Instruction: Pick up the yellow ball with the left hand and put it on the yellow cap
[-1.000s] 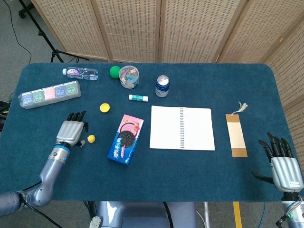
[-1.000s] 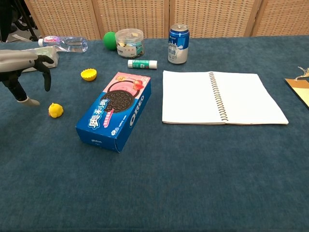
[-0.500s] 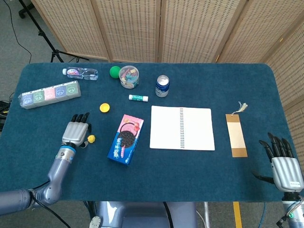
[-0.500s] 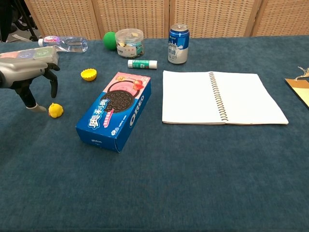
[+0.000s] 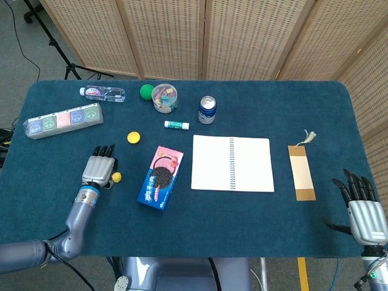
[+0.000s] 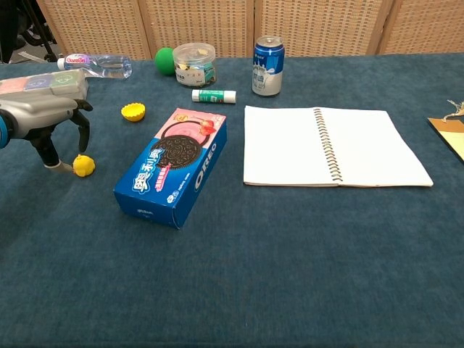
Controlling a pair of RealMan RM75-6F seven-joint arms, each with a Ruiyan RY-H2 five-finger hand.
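The small yellow ball (image 5: 116, 177) (image 6: 84, 165) lies on the blue cloth, left of the Oreo box. My left hand (image 5: 99, 168) (image 6: 48, 119) hovers right beside and over it, fingers spread and pointing down, thumb tip close to the ball's left side; nothing is held. Farther back sits the yellow cap (image 5: 133, 137) (image 6: 133, 112), open side up. My right hand (image 5: 365, 212) hovers open above the table's near right corner, seen only in the head view.
An Oreo box (image 6: 172, 164) lies just right of the ball. Behind are a water bottle (image 6: 97, 64), green ball (image 6: 165, 59), plastic jar (image 6: 195, 64), glue stick (image 6: 213, 96) and can (image 6: 267, 56). An open notebook (image 6: 330, 147) and a bookmark (image 5: 301, 171) lie to the right.
My left hand has shifted right toward the yellow ball and dropped lower, so its thumb now stands next to the ball. The ball and right hand have stayed put.
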